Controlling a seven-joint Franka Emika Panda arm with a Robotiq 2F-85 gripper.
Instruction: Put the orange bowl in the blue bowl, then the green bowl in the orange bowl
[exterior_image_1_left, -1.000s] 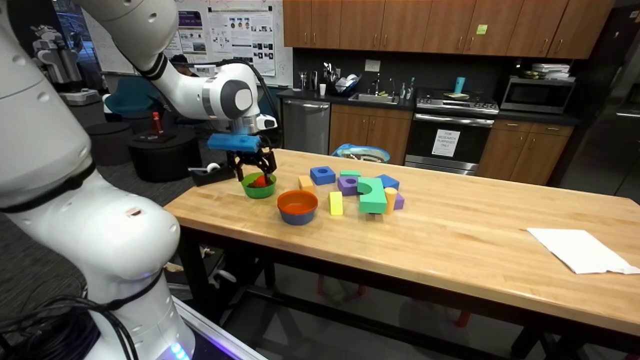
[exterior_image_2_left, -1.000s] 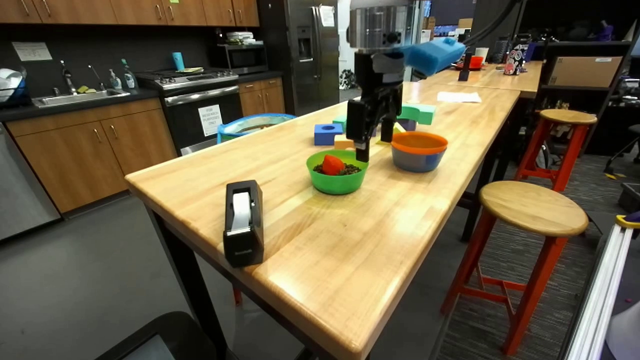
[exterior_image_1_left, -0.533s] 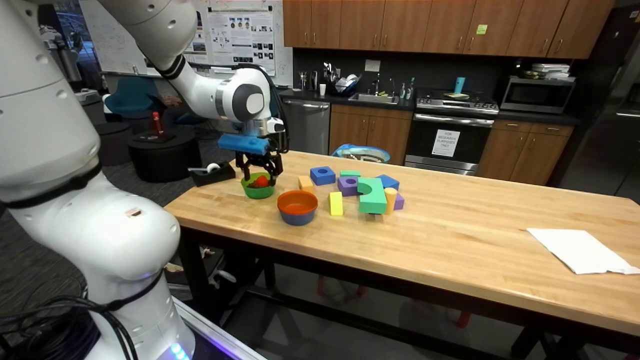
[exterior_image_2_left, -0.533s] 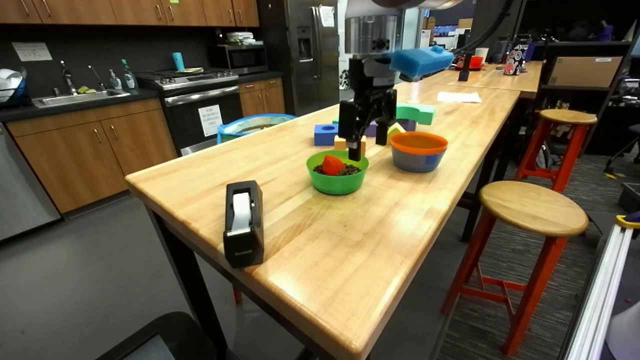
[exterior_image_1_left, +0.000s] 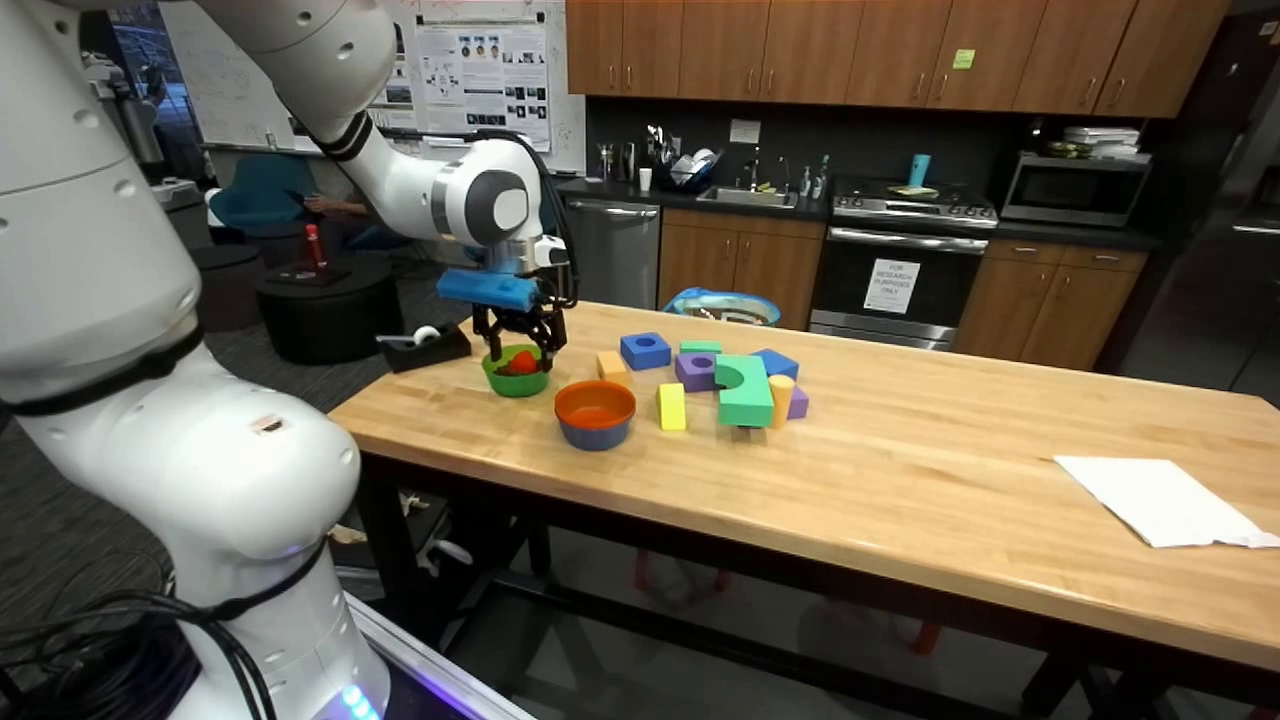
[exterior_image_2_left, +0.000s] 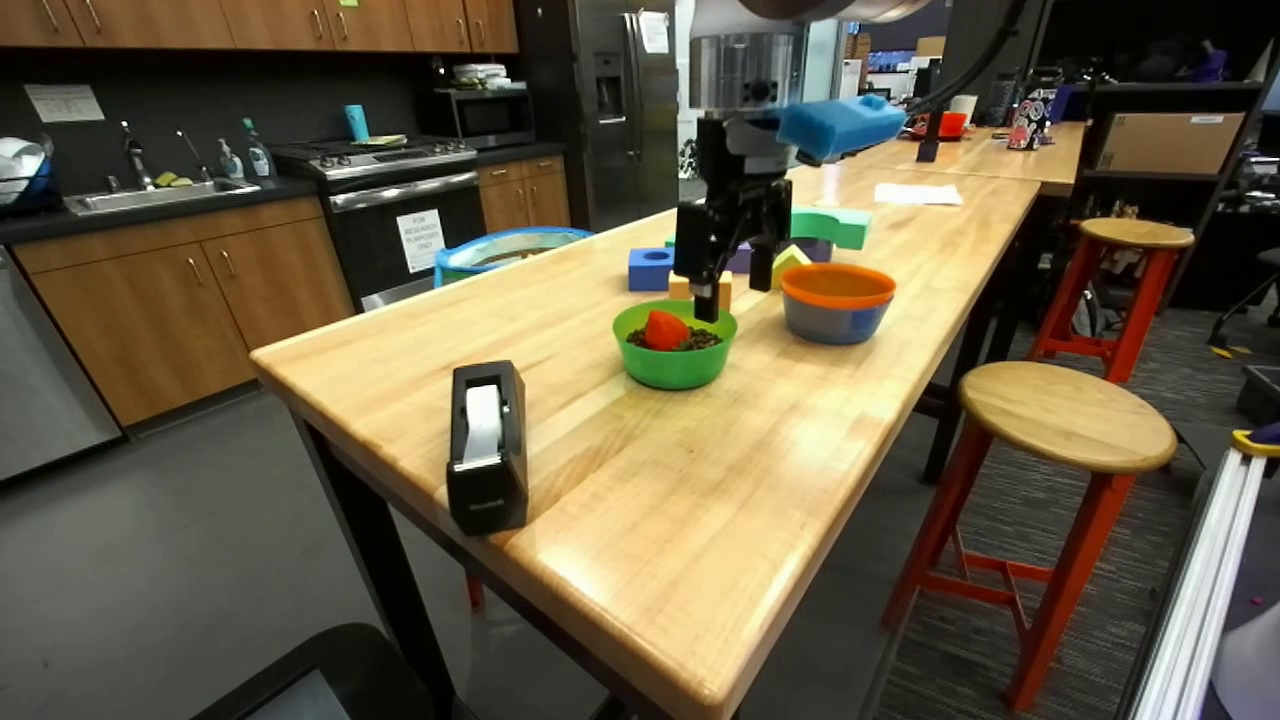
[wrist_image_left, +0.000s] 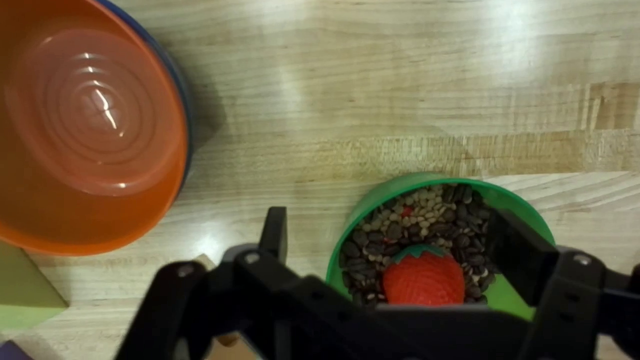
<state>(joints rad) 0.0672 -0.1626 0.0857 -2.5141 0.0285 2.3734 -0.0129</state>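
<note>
1. As my pincer (wrist_image_left: 397, 244) hangs low, partly over the green bowl (exterior_image_2_left: 672, 370), its two fingers stand spread wide apart.
2. From my wrist, one finger shows across the bowl's mouth and the other outside its rim; whether either touches it, I cannot tell.
3. Upright on the worktop (exterior_image_1_left: 900, 450), that bowl carries a red strawberry (wrist_image_left: 424, 282) among dark and pale bean-like bits (wrist_image_left: 362, 250).
4. Near it but apart, the orange bowl (wrist_image_left: 95, 115) sits upright inside the blue bowl (exterior_image_2_left: 832, 326).
5. Close to that pair I see a yellow block (exterior_image_1_left: 673, 408), and near it a big green block (exterior_image_1_left: 748, 408), a holed purple block (exterior_image_1_left: 695, 379) and a holed blue block (exterior_image_1_left: 646, 358).
6. At the worktop's edge rests a black tape dispenser (exterior_image_2_left: 487, 480); well away from the bowls lies a white sheet (exterior_image_1_left: 1160, 500).
</note>
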